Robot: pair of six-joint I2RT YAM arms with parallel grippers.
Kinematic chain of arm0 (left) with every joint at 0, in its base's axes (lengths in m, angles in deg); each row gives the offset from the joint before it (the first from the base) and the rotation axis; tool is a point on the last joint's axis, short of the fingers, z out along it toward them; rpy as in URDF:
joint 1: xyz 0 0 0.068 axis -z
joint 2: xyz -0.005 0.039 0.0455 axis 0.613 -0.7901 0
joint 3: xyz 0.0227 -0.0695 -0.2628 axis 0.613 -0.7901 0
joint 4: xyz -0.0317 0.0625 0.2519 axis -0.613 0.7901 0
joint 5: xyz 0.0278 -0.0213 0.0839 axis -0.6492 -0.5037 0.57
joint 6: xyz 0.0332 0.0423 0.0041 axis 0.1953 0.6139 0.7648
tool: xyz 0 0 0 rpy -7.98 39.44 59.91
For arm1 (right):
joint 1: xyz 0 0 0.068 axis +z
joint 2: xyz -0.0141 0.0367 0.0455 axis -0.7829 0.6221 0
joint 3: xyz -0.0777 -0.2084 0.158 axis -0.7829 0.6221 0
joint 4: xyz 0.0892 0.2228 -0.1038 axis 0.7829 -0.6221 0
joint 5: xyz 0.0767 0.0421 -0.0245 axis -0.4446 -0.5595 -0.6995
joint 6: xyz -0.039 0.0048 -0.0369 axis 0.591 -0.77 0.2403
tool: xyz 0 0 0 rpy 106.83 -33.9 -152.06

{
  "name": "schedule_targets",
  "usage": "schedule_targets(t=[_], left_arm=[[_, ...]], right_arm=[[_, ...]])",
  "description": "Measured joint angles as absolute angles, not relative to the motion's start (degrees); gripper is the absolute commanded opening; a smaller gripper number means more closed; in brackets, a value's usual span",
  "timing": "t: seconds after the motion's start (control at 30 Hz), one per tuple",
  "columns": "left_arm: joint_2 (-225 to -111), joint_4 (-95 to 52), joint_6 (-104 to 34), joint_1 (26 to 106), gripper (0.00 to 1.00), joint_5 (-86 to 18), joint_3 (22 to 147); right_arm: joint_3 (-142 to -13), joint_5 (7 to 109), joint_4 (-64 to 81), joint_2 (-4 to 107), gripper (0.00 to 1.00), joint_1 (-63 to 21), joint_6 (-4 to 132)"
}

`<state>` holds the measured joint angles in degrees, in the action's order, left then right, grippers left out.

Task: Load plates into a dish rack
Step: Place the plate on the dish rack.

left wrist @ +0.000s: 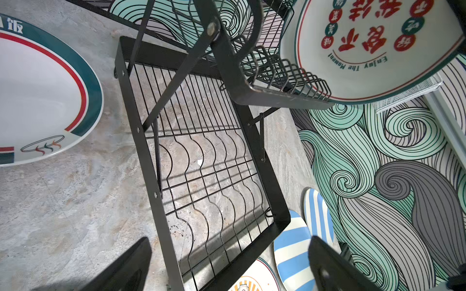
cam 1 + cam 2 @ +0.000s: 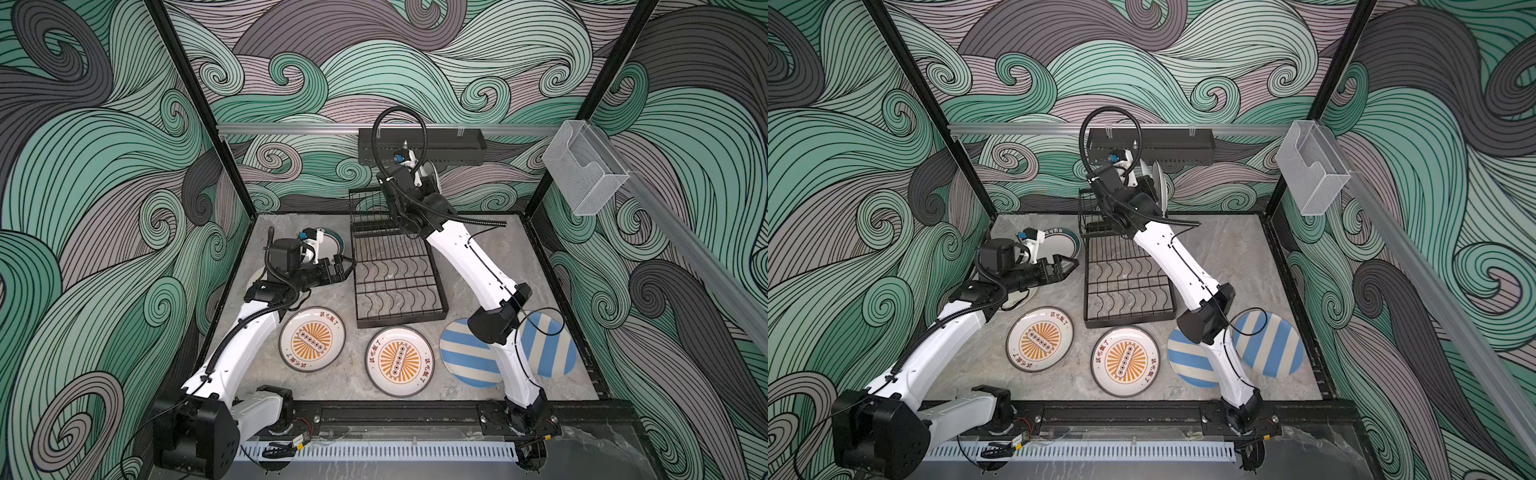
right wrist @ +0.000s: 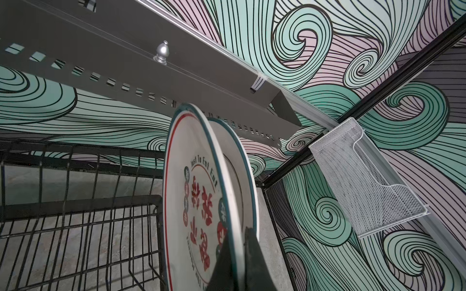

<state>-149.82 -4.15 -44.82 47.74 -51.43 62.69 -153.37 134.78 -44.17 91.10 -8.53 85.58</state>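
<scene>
At rack (image 3: 80, 207) upper tier: right hand (image 3: 237, 233) pinches red-lettered plate (image 3: 191, 176) rim; plate behind (image 3: 237, 151) half-hidden; left hand (image 1: 228, 245) spread.

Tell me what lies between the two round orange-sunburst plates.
Nothing but bare grey marbled tabletop between one orange-sunburst plate and its twin, shown in both top views.

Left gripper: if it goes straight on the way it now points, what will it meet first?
Probably the dish rack: the open left gripper points at its lower grid from close beside it, though depth is unclear.
</scene>
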Motion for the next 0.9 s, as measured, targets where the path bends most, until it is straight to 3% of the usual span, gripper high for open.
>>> schedule_targets(t=[0.4, 0.9], left_arm=[[-149.82, -4.15, -44.78, 47.74, 0.99, -51.03, 62.61], [-149.82, -4.13, -44.36, 47.76, 0.99, -49.85, 62.58]], right_arm=[[-152.54, 132.57, -44.91, 91.1, 0.0, -10.1, 80.79], [-153.18, 127.46, -47.18, 91.1, 0.45, -10.62, 80.05]])
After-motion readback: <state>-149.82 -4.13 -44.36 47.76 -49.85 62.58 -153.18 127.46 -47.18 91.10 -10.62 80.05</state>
